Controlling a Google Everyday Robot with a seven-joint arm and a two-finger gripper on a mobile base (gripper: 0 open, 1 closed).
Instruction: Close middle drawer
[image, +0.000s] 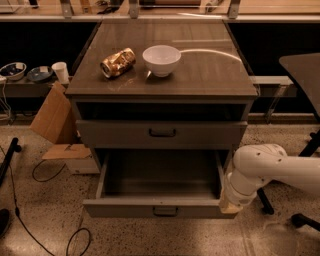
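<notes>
The middle drawer (125, 207) is pulled far out of the grey cabinet. It is a wide, deep, empty box with a low flat front and a small dark bar handle (165, 211). My gripper (230, 204) is at the end of the white arm (260, 167). It sits low against the drawer's front right corner, pointing down. The taller-fronted drawer (110, 134) above, with a wider dark handle, stands only slightly out.
On the cabinet top (210, 75) lie a crushed gold can (118, 62) and a white bowl (161, 59). A cardboard box (52, 117) and cables (47, 172) lie on the floor at left. A chair base (305, 220) stands at right.
</notes>
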